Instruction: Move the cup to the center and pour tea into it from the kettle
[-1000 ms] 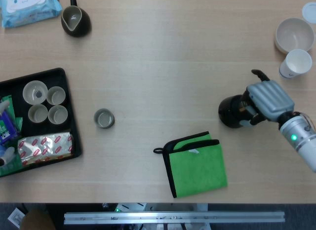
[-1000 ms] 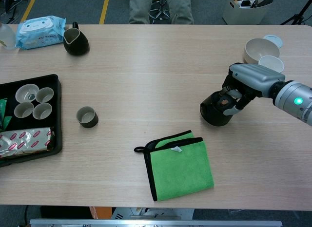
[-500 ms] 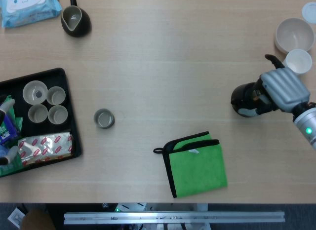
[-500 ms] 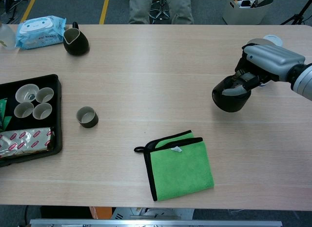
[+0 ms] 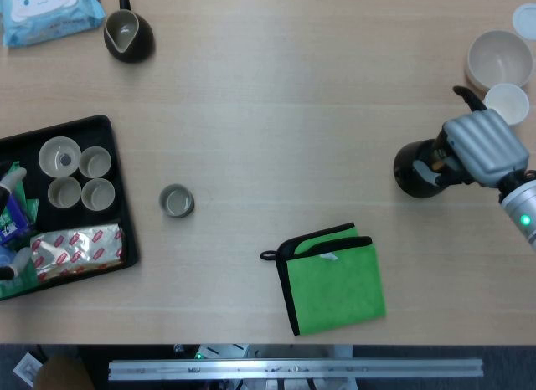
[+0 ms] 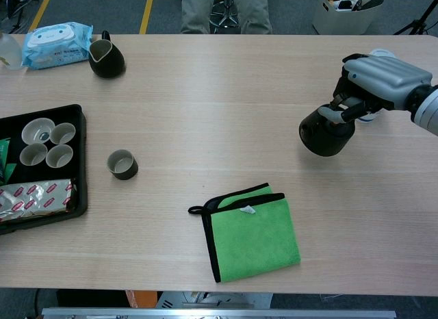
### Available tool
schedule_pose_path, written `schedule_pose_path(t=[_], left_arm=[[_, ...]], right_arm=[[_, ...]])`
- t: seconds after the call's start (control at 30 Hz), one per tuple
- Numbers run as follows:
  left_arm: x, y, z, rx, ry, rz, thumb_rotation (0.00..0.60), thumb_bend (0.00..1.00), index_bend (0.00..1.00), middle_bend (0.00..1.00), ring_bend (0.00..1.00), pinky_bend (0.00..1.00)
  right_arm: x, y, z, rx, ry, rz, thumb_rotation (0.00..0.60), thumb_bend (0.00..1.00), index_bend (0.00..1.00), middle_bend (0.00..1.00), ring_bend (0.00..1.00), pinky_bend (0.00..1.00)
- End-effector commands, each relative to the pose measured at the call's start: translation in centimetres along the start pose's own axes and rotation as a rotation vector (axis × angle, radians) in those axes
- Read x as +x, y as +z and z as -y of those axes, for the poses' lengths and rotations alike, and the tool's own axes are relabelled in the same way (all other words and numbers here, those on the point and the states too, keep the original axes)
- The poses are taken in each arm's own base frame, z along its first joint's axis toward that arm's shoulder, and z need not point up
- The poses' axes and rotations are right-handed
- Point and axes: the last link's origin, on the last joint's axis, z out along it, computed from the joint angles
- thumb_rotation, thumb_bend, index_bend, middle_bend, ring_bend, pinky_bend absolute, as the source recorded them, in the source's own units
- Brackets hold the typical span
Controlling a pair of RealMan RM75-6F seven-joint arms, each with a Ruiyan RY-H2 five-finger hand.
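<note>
Kettle, dark and round, is at the right side of the wooden table with the fingers of the robot's right hand curled over its top, grasping it; the grey hand reaches in from the right edge on a silver forearm. Whether the kettle's base rests on the tabletop or is clear of it cannot be told. Just beyond the hand, at the far right, stand a white paper cup and a cream bowl, with a small white lid at the corner.

Well apart from the kettle, the small grey-green cup stands upright on bare wood left of the middle, near the black tray. The tray holds four pale cups in a cluster and a foil-wrapped packet on its near side. A green cloth with black edging lies folded on the near side of the table, between cup and kettle. At the far left stand a dark pitcher with a handle and a blue pack of wipes. The left hand's fingertips show at the left edge of the head view, over the tray.
</note>
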Motion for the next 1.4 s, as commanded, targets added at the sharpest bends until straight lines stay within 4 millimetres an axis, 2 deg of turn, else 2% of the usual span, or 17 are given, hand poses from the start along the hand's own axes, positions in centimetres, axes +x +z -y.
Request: schedule_pose_path(t=[0.03,0.47,0.77,1.1,1.23,1.4], left_arm=[[0.0,0.1,0.0,-0.002,0.001,-0.001,0.6,0.28,0.05,0.03,0.02,0.02],[0.0,0.8,-0.3,-0.028,0.005,-0.016,0.6,0.28,0.05,0.03,0.02,0.02],[-0.2,2.7,-0.8,-0.082,0.015,-0.002,0.6,0.28,0.05,0.03,0.02,0.02],[-0.8,6.3,-4.0,-0.231,0.048,0.087,0.6,0.28,0.06,0.06,0.04,0.02],[-1.4,8.1,-5.5,-0.281,0.064,0.114,0.6,0.28,0.1,0.1,0.05,0.02],[-2.3,10.4,-7.7,-0.336,0.077,0.123,0.6,0.28,0.2,0.19,0.15,0.02]], right_arm=[[0.3,0.0,-0.1,0.0,-0.007,-0.011,0.363,0.38,1.0,0.96,0.91,0.01],[1.4,-0.4,-0.3,-0.007,-0.037,-0.053,0.446,0.41,1.0,0.95,0.91,0.01],[2.3,-0.7,-0.6,-0.016,-0.04,-0.081,0.461,0.41,1.0,0.95,0.91,0.01],[3.0,-1.0,-0.9,-0.028,-0.022,-0.105,0.466,0.41,1.0,0.95,0.91,0.01],[3.1,-1.1,-1.1,-0.033,-0.017,-0.109,0.47,0.41,1.0,0.95,0.91,0.01],[3.2,-1.1,-1.1,-0.035,-0.013,-0.113,0.47,0.41,1.0,0.95,0.91,0.01]])
